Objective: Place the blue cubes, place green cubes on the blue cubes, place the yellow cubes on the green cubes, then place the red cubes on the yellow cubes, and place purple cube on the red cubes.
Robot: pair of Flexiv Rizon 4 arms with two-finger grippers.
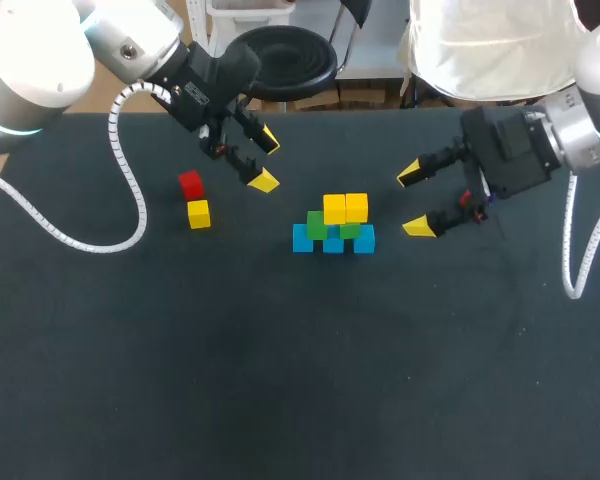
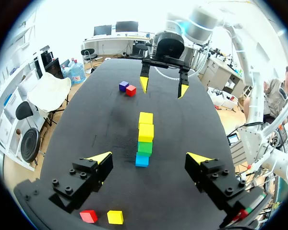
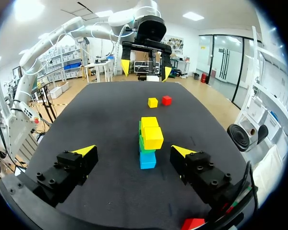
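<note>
Blue-green-yellow plastic cube stack [image 1: 325,228] at centre of dark surface [image 1: 280,380]; red tier pending. My left hand [image 1: 265,160] and right hand [image 1: 413,202]: released, empty. Next, I judge: grasp loose red plastic cube [image 1: 190,185].

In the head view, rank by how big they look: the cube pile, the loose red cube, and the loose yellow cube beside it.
Largest: cube pile, clearly.
Then: loose red cube and loose yellow cube. They look about the same, so I won't rank them.
</note>
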